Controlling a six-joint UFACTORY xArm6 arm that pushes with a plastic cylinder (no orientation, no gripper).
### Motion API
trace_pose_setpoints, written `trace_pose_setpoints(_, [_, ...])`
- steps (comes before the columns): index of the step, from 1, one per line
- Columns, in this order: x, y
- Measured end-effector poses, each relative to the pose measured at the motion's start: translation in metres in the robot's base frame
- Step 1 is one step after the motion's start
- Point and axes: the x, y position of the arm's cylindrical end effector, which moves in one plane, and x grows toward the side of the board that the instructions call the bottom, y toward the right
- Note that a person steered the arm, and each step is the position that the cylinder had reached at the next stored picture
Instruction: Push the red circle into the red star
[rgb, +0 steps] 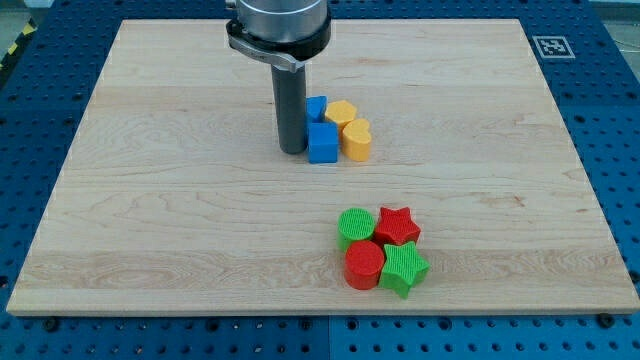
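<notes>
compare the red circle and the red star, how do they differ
Shape: the red circle is a round disc, while the red star has points.
Position: the red circle sits nearer the view's bottom, the red star up and to the view's right of it.
Both are red, seem to touch, and lie far from my tip.
</notes>
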Motion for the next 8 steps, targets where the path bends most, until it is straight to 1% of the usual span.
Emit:
trace_pose_setpoints(1, [0.013, -0.059])
trace_pose_setpoints(2, [0.048, -0.097])
trace_pose_setpoints(3, [0.094, -0.086])
trace_pose_setpoints(4, [0.148, -0.037])
trace_pose_setpoints(5, [0.183, 0.016])
trace_pose_setpoints(6, [0.184, 0.031])
trace_pose_setpoints(8, [0.18, 0.092])
